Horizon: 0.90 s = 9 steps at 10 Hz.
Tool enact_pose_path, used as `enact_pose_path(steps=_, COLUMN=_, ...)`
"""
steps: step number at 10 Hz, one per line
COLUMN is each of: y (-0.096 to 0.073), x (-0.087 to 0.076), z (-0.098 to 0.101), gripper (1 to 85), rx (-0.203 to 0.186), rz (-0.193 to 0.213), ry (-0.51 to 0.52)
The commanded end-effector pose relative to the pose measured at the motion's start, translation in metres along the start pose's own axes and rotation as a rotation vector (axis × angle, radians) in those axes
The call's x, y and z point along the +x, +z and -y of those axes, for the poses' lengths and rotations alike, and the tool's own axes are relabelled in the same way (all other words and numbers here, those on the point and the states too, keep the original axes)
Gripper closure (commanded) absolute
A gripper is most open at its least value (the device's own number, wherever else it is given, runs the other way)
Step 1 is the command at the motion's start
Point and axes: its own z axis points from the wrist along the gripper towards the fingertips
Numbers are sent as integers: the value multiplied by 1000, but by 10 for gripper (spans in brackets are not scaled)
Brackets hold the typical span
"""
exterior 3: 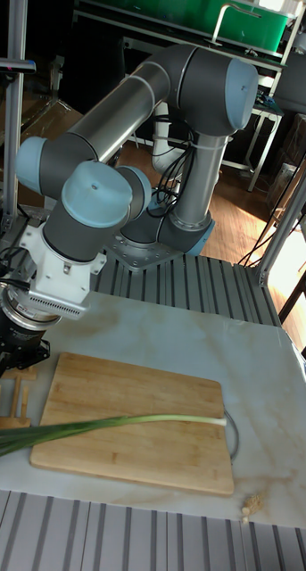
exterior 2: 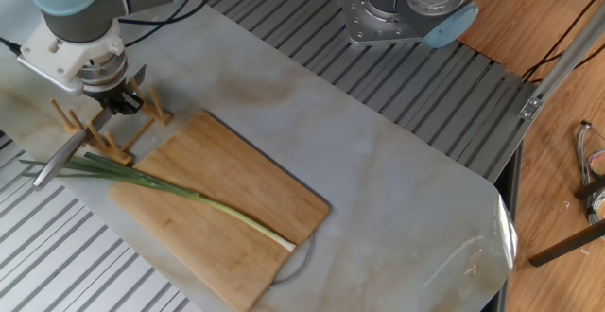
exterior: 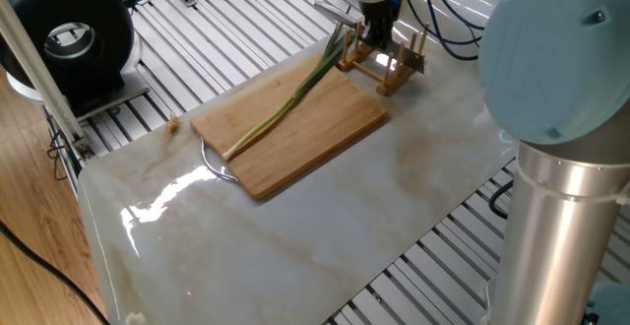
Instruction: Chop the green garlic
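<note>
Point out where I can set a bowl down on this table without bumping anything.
Bare marble tabletop runs from the cutting board toward the arm's base. The board's half beside the green garlic is free too. Crowded: the far corner, where the hand sits at the wooden peg rack.

Wooden cutting board (exterior: 295, 128), matt; glossy marbled tabletop (exterior: 325, 236); ribbed metal frame (exterior 2: 444, 85); smooth plastic-looking robot arm (exterior 3: 126, 134).

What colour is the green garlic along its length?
The green garlic is whitish at the tip on the board, shading to dark green leaves near the rack; clearest in the other fixed view.
</note>
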Motion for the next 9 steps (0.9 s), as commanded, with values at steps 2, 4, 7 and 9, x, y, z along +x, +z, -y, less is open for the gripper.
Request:
enact_pose_path(steps=2, y=2, x=2, z=-2, gripper=613, rx=-14, rz=3, ry=15)
enact_pose_path(steps=4, y=2, x=1, z=-2, gripper=617, rx=-11, rz=7, ry=15)
enact_pose_path(steps=7, y=3, x=0, z=-2, gripper=620, rx=-14, rz=16, ry=12)
enact_pose_path(steps=9, y=3, x=-1, z=-1, gripper=620, rx=-13, rz=20, ry=10)
